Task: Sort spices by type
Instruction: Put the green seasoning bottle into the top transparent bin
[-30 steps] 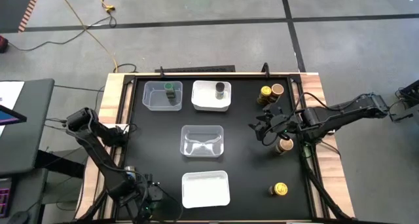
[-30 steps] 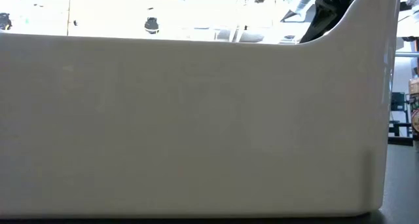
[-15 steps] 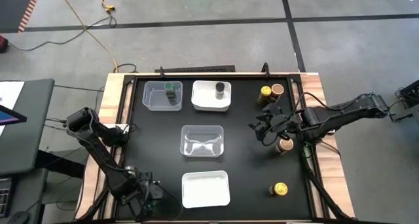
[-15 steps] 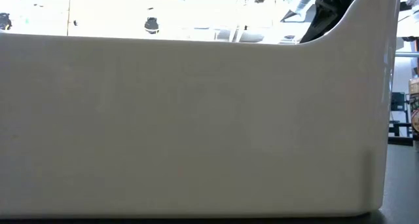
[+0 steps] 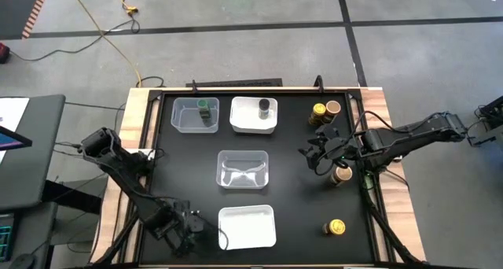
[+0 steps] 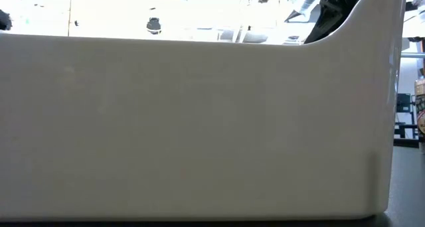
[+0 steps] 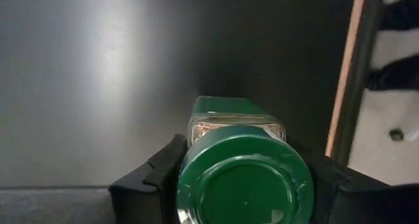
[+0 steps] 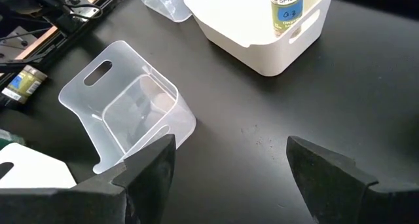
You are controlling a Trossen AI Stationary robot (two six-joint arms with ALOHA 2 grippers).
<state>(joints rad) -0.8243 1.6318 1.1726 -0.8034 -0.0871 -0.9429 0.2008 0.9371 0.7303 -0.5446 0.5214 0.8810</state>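
My left gripper (image 5: 187, 223) is near the table's front edge, just left of the near white tray (image 5: 246, 226). It is shut on a green-lidded spice jar (image 7: 243, 178). My right gripper (image 5: 314, 155) is open and empty at the table's right middle, and its wide-apart fingers show in the right wrist view (image 8: 229, 178). A second green-lidded jar (image 5: 204, 108) stands in the far clear tray (image 5: 189, 118). A dark-lidded jar (image 5: 264, 106) stands in the far white tray (image 5: 253, 121). Loose on the right stand a yellow-lidded jar (image 5: 318, 110), a tan-lidded jar (image 5: 333, 108), another tan one (image 5: 343, 175) and another yellow one (image 5: 335, 227). My left gripper pinches the green-lidded jar between its two fingers (image 7: 157, 181), one on each side of the jar's top end just under the lid (image 7: 236, 122). The fingers come from above and the lid faces the wrist camera. I cannot tell whether the jar's bottom is on the table.
An empty clear tray (image 5: 243, 169) sits at the table's middle and also shows in the right wrist view (image 8: 131, 112). The near white tray's wall (image 6: 199, 127) fills the low view. A tan-lidded jar (image 5: 328, 133) stands close behind my right gripper. Bare black table lies between the trays and the right-hand jars.
My left gripper has moved toward the table's right edge and slightly away from the near edge, closer to the near white tray, carrying the green-lidded jar.
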